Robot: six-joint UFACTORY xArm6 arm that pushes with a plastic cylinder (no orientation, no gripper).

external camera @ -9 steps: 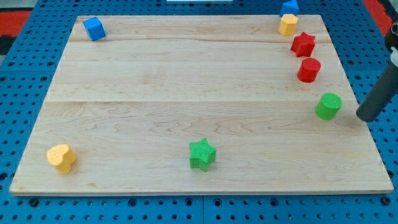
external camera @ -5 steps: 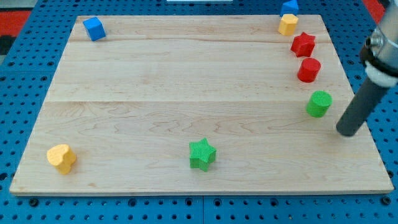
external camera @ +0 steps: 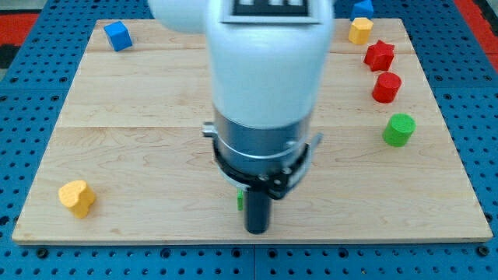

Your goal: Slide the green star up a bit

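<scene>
Wooden board | my tip apparently touching mostly hidden green star

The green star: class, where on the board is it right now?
The green star lies near the board's bottom edge at centre, almost wholly hidden behind the arm; only a green sliver shows just left of the rod, above my tip.

A pale wooden board lies on a blue perforated table, red panels at the view's top corners
</scene>
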